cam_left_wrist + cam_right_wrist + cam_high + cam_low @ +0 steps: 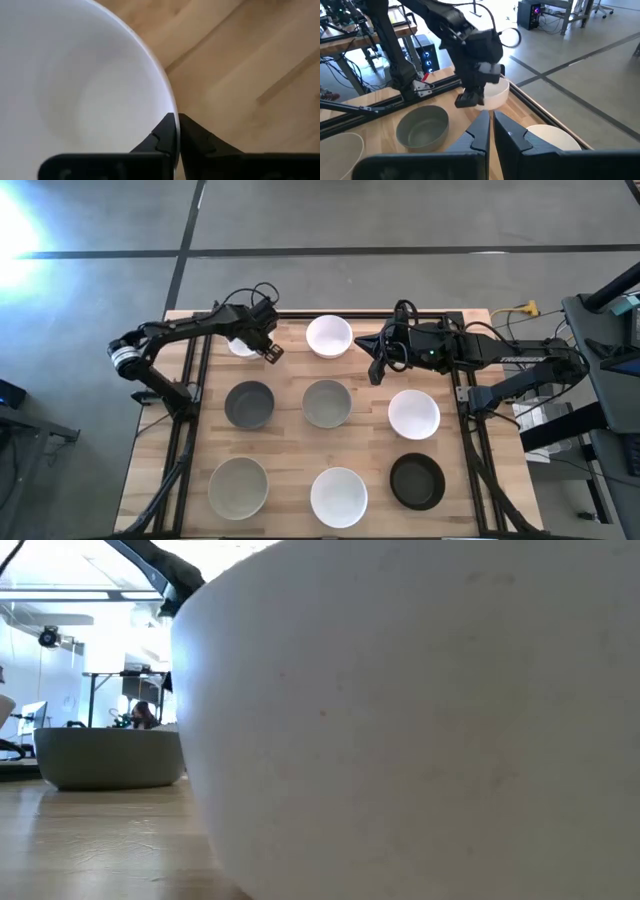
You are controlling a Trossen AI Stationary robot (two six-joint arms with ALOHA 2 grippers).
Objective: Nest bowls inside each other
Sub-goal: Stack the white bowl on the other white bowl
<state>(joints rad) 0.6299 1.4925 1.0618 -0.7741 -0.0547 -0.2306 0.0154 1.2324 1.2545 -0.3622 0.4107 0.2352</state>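
On the wooden desk (290, 425), high view: eight smooth round bowls visible; left hand (268, 350) covered the back-left white bowl (241, 346); right hand (376, 366) hovered beside the back-centre white bowl (328, 336). Low view: mostly a white bowl's side. Left wrist: fingers (165, 135) clenched on that bowl's rim. Right wrist: fingers (481, 131) pinched together, empty.

light: bright | glare: high view's top-left floor (20, 225) | blur: low view's near bowl (420, 720)
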